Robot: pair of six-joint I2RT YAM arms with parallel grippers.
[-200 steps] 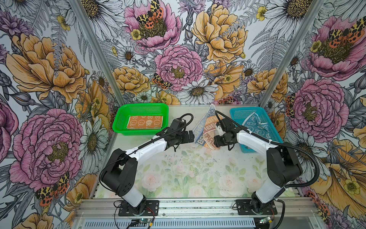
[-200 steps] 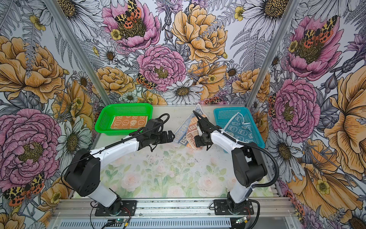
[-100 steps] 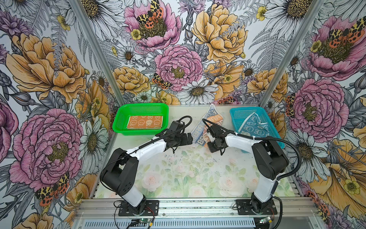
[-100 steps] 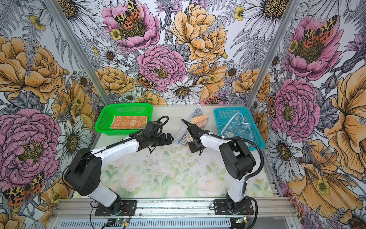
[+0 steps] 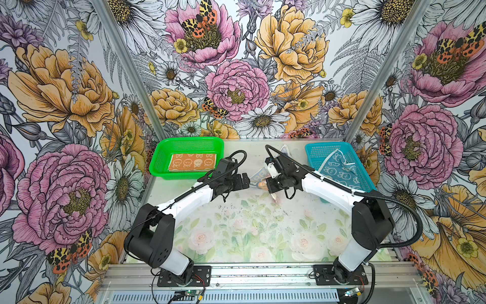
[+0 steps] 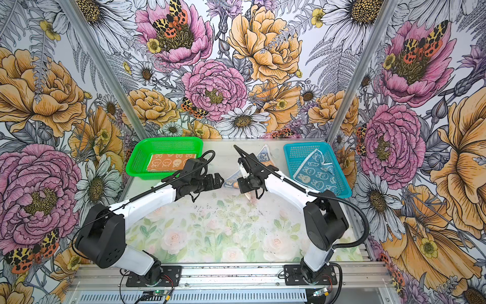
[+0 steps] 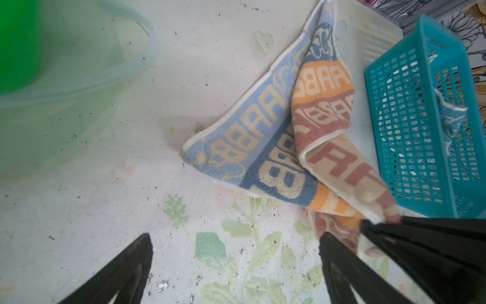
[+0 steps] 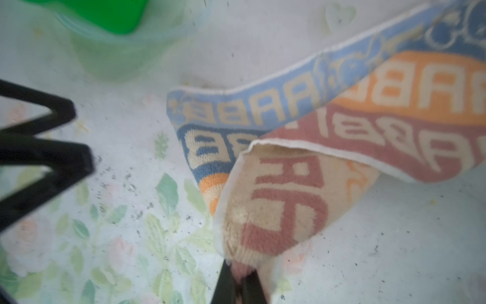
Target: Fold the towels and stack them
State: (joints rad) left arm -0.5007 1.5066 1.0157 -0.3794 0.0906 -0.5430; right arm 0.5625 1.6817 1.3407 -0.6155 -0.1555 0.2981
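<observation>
Flowered wallpaper closes in a pale counter point(image 5: 236, 237) printed with faint roses and flecked with dark specks. Against the pictures of a second ago, the main change is at the right gripper point(image 8: 239, 273). Its jaws then stood apart beside the striped towel point(image 7: 276, 147); now they are pressed together on that towel's near corner, which rises in a soft peak while the rest sags behind it. I judge that the grab is made and this towel can now be spread out. No fold is done yet, since the cloth lies crumpled with one flap doubled over. The left gripper point(image 7: 235, 237) hovers with its jaws wide apart and empty, facing the towel's other low corner, a likely second hold.

The striped towel lies just beside the teal basket point(image 5: 315, 155), on the side facing the green basket point(image 5: 163, 163). It is looped terry, thick and limp, banded in pale blue, deep blue, orange and brick red, with cream block letters and a cream hem. Inside the teal basket a blue towel point(image 5: 339, 171) with white rabbits lies rumpled. Well apart from the teal basket, across the counter, an orange towel point(image 5: 193, 163) sits flat and rectangular in the green basket. Both baskets are stiff perforated plastic.
</observation>
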